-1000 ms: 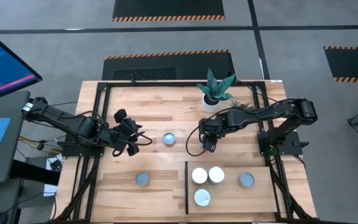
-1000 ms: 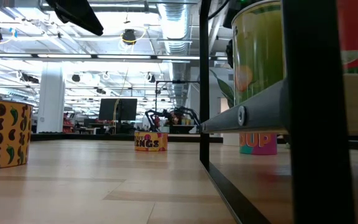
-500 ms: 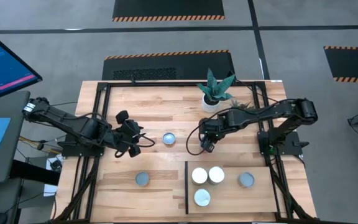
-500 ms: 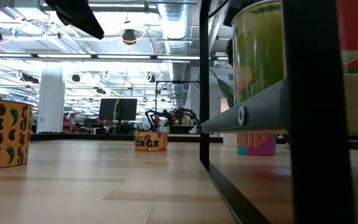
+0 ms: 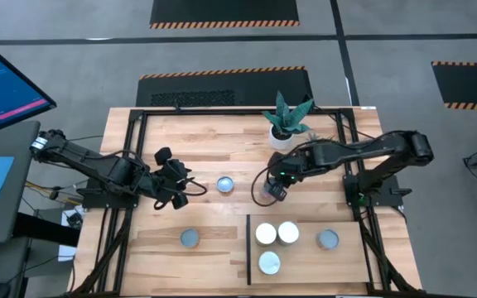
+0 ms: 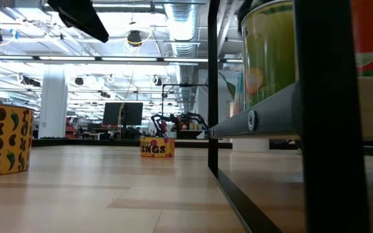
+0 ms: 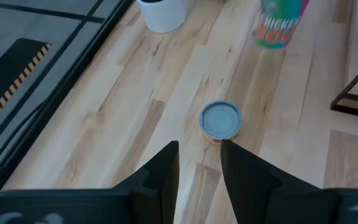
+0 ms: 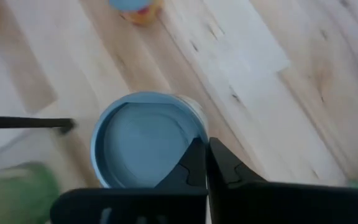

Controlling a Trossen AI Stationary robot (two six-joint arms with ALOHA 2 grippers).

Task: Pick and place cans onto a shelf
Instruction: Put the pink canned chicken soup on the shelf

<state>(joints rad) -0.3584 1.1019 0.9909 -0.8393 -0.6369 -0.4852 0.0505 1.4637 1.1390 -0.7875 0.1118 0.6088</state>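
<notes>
Right wrist view gives the clearest look at the right gripper [image 8: 205,148]. Its two fingers are pressed together with no gap, and the tips pinch the rim of a blue-topped can [image 8: 143,142], which fills the space just under them. From above, this gripper [image 5: 273,192] is over the middle of the tabletop [image 5: 189,141], between the white plant pot [image 5: 281,137] and the shelf [image 5: 354,261], but the arm hides the can there.

The left gripper [image 7: 199,146] has its fingers a little apart with a narrow gap, and nothing is between them. A second can [image 7: 220,120] with a blue top stands on the wood just beyond the tips, not touching them. In the high view this can [image 5: 225,184] is between the two grippers, and the left gripper [image 5: 179,184] is beside it.

Only the high view shows the whole shelf, with its black strip [image 5: 248,248]. Four cans stand on it: two white-topped ones [image 5: 266,234] touching each other, one more [image 5: 270,263] just below them, and one [image 5: 328,239] apart. A seventh can [image 5: 190,238] stands on the tabletop, off the shelf.

The low view shows labels that the top view cannot: a yellow can with dark peppers [image 6: 2,139] and a small far can with letters [image 6: 157,147]. The left wrist view shows a blurred label in pink and green [image 7: 278,25]; I cannot tell if this can touches the table.
</notes>
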